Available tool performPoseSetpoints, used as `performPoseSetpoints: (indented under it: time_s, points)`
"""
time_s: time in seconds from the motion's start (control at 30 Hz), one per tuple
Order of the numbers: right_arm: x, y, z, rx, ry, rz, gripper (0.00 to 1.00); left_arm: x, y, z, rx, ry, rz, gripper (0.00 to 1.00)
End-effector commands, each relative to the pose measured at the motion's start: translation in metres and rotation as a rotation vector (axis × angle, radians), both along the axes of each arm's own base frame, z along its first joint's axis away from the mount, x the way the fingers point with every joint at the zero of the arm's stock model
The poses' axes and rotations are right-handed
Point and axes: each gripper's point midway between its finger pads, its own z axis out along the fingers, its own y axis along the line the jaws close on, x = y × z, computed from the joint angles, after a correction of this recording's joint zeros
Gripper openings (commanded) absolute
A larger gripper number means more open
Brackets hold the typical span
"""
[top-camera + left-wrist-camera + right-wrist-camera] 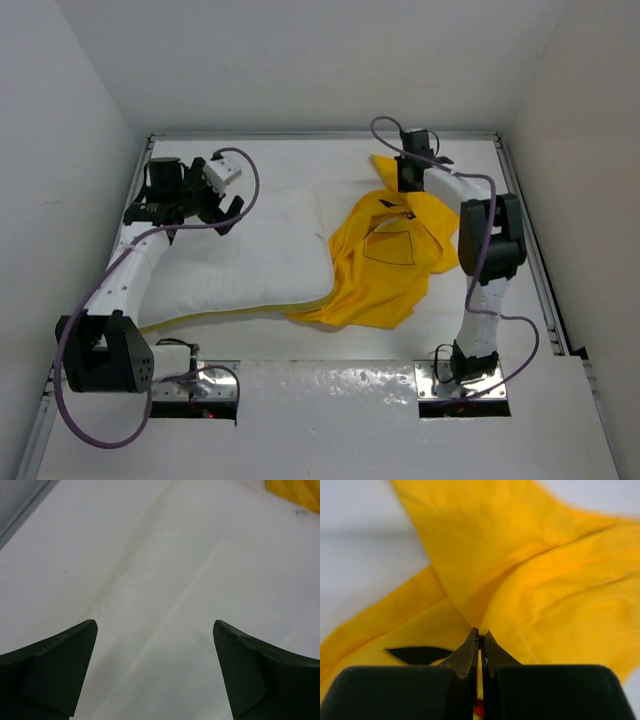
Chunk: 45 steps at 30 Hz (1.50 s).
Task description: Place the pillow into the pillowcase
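The white pillow [245,255] lies left of centre, a yellow strip along its near edge. The crumpled yellow pillowcase [385,260] lies right of it, its left part lying under the pillow's right end. My left gripper [215,207] is open above the pillow's far left corner; in the left wrist view the jaws stand wide apart [155,630] over white fabric [165,580], holding nothing. My right gripper [405,180] is at the pillowcase's far edge, shut on a fold of the yellow cloth [530,580], pinched between its closed tips [481,632].
White walls enclose the table on the left, back and right. A metal rail [530,250] runs along the right side. The arm bases [465,375] stand at the near edge on a white board.
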Motion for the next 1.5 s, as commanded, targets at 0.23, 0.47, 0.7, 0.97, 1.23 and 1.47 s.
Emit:
performPoseSetpoints:
  time_s: [0.23, 0.47, 0.7, 0.97, 1.23, 1.47]
  points:
    - [-0.09, 0.159, 0.462, 0.138, -1.126, 0.654, 0.0, 0.084, 0.022, 0.06, -0.406, -0.021, 0.298, 1.0]
    - [-0.136, 0.118, 0.528, 0.248, -1.328, 0.487, 0.0, 0.094, 0.02, 0.083, -0.435, -0.098, 0.266, 0.99]
    - [-0.017, -0.069, 0.337, -0.095, -0.574, -0.207, 0.28, 0.094, 0.02, 0.079, -0.425, -0.104, 0.259, 0.99]
    - [-0.01, -0.09, 0.205, -0.048, -0.121, -0.179, 0.99, 0.085, 0.021, 0.061, -0.384, -0.064, 0.258, 0.99]
    - [-0.073, 0.052, 0.127, 0.097, -0.134, 0.315, 0.61, 0.08, 0.023, 0.049, -0.368, -0.039, 0.269, 0.99]
    - [-0.157, 0.156, 0.082, 0.068, -0.038, 0.863, 0.99, 0.075, 0.025, 0.037, -0.337, -0.029, 0.261, 0.99]
